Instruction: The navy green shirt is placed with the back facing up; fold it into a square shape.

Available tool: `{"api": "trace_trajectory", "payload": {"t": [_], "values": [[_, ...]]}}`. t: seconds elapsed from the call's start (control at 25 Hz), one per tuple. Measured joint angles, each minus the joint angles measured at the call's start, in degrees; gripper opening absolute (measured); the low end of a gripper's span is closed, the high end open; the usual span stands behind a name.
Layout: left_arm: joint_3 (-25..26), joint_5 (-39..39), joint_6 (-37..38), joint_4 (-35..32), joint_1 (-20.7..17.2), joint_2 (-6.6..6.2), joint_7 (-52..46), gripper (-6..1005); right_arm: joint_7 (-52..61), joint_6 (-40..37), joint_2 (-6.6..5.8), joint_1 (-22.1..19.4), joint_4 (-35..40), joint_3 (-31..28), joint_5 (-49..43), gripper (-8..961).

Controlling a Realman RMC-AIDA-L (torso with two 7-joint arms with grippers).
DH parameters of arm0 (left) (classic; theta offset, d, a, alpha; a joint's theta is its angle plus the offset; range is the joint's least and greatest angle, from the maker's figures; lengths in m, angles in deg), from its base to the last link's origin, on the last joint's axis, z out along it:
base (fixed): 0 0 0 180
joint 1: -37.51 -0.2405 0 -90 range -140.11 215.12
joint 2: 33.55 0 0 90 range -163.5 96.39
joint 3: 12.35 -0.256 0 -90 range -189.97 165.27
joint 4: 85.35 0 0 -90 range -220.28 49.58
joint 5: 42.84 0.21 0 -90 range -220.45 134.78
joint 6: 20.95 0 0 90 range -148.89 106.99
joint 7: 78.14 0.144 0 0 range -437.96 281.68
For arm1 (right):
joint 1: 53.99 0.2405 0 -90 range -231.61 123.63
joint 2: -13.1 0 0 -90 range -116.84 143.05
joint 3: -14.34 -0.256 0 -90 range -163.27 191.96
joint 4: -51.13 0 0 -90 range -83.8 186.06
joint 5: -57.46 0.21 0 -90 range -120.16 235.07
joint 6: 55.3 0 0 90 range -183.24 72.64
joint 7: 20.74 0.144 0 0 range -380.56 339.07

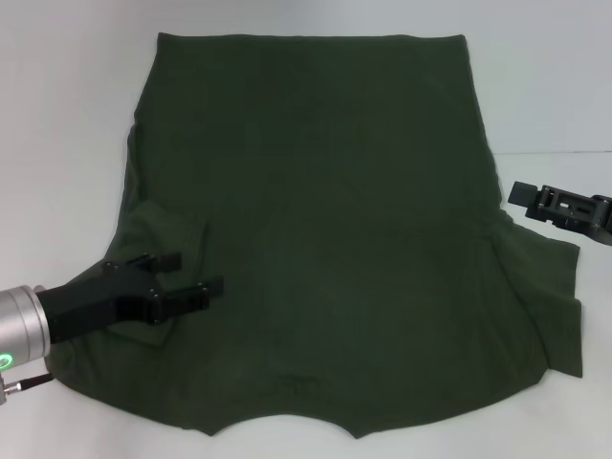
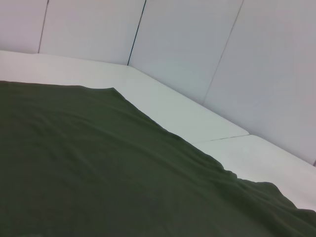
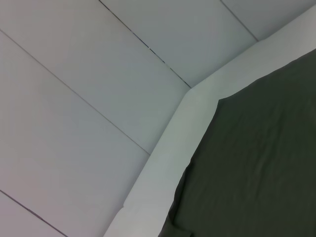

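While the navy green shirt (image 1: 325,229) lies flat with 1 sleeve folded inward, the left gripper (image 1: 186,279) hovers there, fingers apart; the right gripper's (image 1: 535,198) state is unclear.

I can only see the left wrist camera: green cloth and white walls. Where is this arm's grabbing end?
Observer: The left gripper is over the shirt's left sleeve, jaws open.
Operator: Is that sleeve lying spread out?
Observer: No, it is folded in onto the body; the right sleeve is spread out.
Operator: And the other arm?
Observer: The right gripper is beside the shirt's right edge, over the table.
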Motion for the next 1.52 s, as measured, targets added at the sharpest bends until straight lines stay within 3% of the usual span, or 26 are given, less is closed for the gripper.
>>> {"api": "trace_trajectory", "payload": {"t": [0.44,0.72,1.08,1.52], "values": [[0.2,0.48,-6.37,-0.04,-1.7,-1.13,0.64,877,-0.25,0.73,0.18,0.0,-0.02,0.02,0.03,904],[-0.1,0.53,-6.04,-0.72,-2.8,-1.47,1.29,877,-0.33,1.86,0.46,0.04,-0.02,0.01,0.03,904],[-1.18,4.86,-6.32,-1.43,-2.4,0.26,8.03,878,-0.33,2.32,0.59,0.44,-0.03,-0.03,0.02,903],[-5.89,6.58,-13.45,-1.08,-2.7,0.4,8.25,878,-0.41,3.27,0.77,0.89,-0.11,0.0,0.02,903]]}}
